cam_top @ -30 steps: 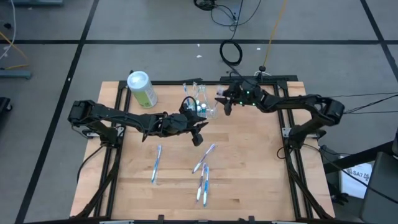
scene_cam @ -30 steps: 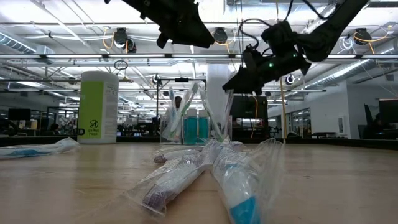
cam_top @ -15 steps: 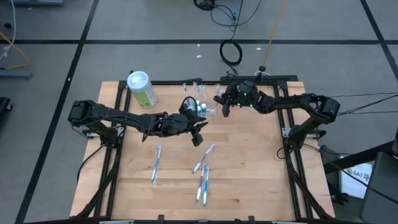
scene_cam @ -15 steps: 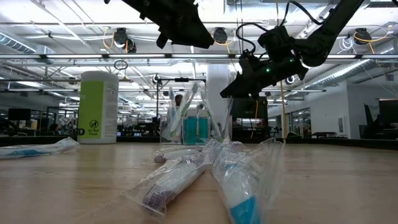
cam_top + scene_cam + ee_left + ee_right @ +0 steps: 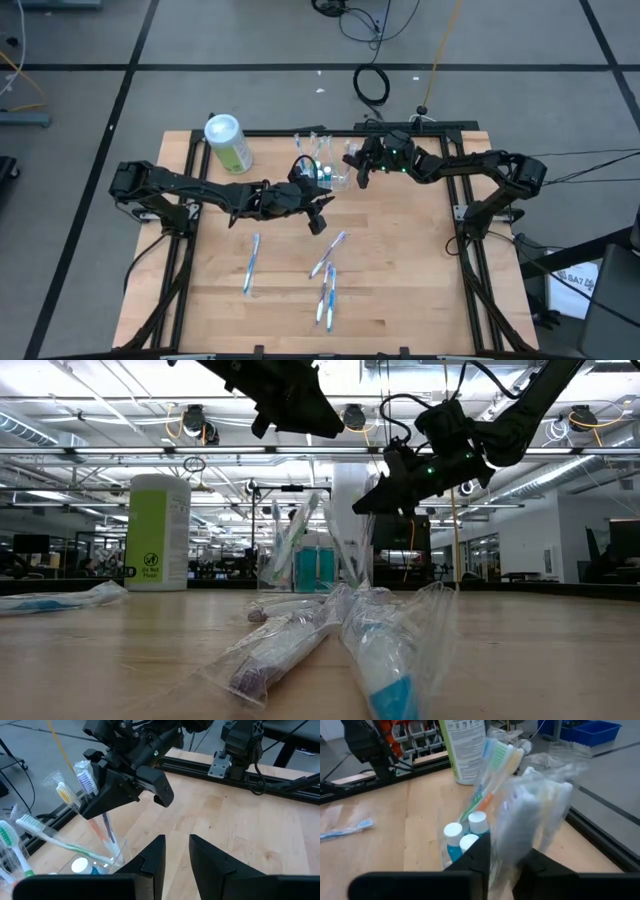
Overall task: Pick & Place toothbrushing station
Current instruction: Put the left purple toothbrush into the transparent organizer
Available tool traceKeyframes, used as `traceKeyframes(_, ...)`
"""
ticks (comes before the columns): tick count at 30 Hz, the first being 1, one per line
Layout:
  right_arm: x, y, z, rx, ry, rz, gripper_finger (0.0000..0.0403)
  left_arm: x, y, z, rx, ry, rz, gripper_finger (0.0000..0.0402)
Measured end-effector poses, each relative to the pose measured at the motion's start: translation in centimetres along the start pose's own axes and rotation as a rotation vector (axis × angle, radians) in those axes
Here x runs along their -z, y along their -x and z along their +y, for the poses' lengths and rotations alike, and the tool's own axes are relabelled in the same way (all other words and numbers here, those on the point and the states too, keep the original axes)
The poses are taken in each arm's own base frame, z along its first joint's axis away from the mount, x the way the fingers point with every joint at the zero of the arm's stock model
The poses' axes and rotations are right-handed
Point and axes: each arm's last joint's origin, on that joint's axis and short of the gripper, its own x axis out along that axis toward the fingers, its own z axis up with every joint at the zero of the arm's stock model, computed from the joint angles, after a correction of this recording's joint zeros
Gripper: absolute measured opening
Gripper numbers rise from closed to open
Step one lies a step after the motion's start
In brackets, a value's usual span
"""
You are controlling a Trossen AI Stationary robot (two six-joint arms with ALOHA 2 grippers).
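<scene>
Near the far edge of the wooden table [image 5: 400,260], about midway across, stands the toothbrushing station [image 5: 328,170], a small clear holder with brushes leaning out of its slots and white-capped tubes [image 5: 461,834] inside. In the low view it [image 5: 315,565] sits upright on the tabletop, just beside the green-and-white canister [image 5: 158,532], which the high view shows [image 5: 228,142] at the far left corner.

The right end effector [image 5: 354,165] hovers just beside the station on its right side, above the table surface [image 5: 385,495]. Its wrist camera shows its two fingers [image 5: 477,855] pinching a toothbrush in a clear wrapper [image 5: 530,805], held close to the holder's brushes [image 5: 495,765].

The left end effector [image 5: 322,214] hangs over the middle of the table, on the near side of the station and apart from it. Its fingers [image 5: 152,857] are spread a little with nothing between them, pointing toward the right arm and the holder.

Several wrapped toothbrushes [image 5: 328,270] lie loose on the near half of the table, and one more [image 5: 250,265] lies to their left. In the low view these wrapped packets [image 5: 340,635] fill the foreground.
</scene>
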Motion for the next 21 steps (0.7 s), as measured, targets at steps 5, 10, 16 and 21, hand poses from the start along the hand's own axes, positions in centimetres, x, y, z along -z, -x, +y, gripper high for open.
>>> traceKeyframes(5, 0.2, 0.0, 0.0, -0.001, 0.008, 0.018, 0.0091, 0.1, 0.0, 0.0, -0.002, -0.004, 0.010, 0.0093)
traceKeyframes(10, -0.4, 0.1, 0.0, -0.001, 0.022, -0.037, 0.0140, 0.1, 0.0, 0.0, -0.002, -0.004, 0.011, 0.0093)
traceKeyframes(16, -1.2, 0.3, 0.1, -0.002, 0.037, -0.095, 0.0183, 0.1, 0.0, 0.0, -0.002, -0.004, 0.011, 0.0093)
traceKeyframes(21, -2.0, 1.1, -0.2, 0.017, 0.042, -0.119, 0.0203, 0.1, 0.0, 0.0, -0.002, -0.004, 0.011, 0.0093)
